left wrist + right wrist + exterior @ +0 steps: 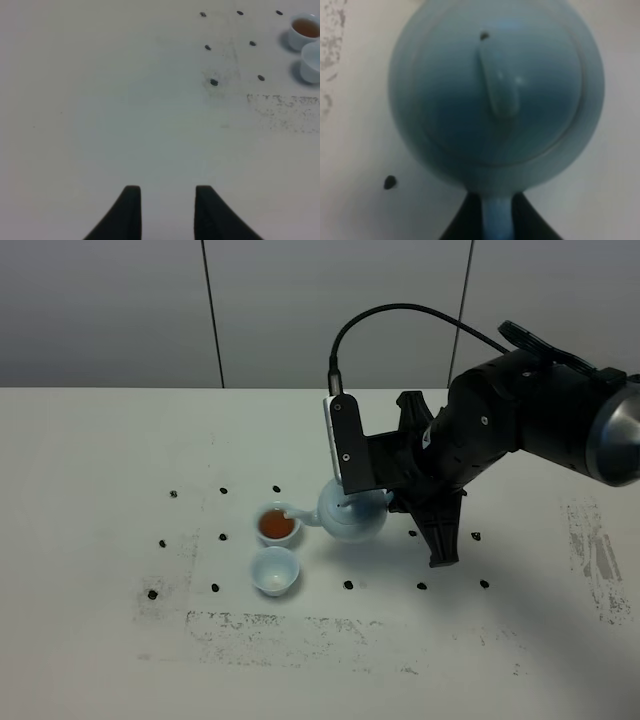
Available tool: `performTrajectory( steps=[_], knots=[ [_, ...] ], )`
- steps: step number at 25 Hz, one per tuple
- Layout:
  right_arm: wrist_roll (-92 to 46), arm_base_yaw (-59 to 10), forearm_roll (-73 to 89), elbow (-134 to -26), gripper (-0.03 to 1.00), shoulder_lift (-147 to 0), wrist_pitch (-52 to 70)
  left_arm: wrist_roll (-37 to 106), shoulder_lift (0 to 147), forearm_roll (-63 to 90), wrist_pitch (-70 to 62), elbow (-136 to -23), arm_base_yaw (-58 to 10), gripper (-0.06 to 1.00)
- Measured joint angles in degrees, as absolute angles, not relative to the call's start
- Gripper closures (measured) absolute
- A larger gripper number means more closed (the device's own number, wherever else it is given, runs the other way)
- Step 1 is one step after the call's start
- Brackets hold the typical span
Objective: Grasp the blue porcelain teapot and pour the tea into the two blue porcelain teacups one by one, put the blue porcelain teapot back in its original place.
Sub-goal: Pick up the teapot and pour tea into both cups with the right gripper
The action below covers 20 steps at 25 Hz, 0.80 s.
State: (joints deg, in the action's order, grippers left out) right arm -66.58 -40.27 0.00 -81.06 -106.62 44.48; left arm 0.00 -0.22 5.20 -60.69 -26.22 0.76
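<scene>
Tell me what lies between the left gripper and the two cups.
Nothing stands there: just bare table with a few black dots and a scuffed patch between the left gripper and the cups, shown in the left wrist view.

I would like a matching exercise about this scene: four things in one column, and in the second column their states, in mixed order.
Things:
1. teapot
2. cup by the spout
3. other cup
4. left gripper

States:
a. empty
b. over the bare table, holding nothing
c. holds brown tea
d. handle clamped by the right gripper

Pairs: 1-d, 2-c, 3-a, 4-b.
</scene>
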Motion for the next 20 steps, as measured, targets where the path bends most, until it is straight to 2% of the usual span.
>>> performTrajectory(
  steps=[6,20],
  knots=[
    [-66.4,-42.1,-4.2,-85.6,0.94,-110.0,47.1,0.0,-0.2,5.2,-60.7,-26.2,0.8,0.65],
    [-61.9,-45.8,-14.7,-86.7,0.94,-113.5,47.9,0.0,-0.2,5.2,-60.7,-26.2,0.8,0.65]
  ],
)
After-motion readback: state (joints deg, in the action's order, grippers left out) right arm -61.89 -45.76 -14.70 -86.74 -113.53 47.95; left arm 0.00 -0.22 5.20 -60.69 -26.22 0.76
